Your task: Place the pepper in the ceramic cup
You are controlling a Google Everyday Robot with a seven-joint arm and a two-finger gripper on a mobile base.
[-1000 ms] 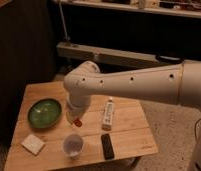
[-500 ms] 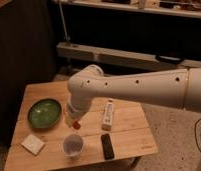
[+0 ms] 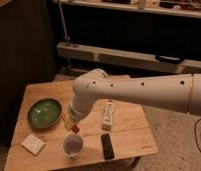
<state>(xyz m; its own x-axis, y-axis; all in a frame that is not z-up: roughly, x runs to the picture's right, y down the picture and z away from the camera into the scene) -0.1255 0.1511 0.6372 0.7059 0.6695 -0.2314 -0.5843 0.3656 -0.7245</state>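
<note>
My white arm reaches in from the right over the wooden table [image 3: 134, 132]. The gripper [image 3: 72, 125] points down at the arm's lower left end. A small red-orange pepper [image 3: 75, 129] sticks out at its tip, held between the fingers. The pale ceramic cup [image 3: 73, 145] with a greyish inside stands upright on the table's front part, just below the pepper and a little apart from it.
A wide green bowl [image 3: 44, 113] sits at the table's left. A white tube lies right of the gripper. A black flat object [image 3: 108, 146] lies right of the cup. A white square pad [image 3: 33, 144] lies at the front left.
The gripper with the pepper has moved a little left and down, closer over the cup. The things on the table have not moved.
</note>
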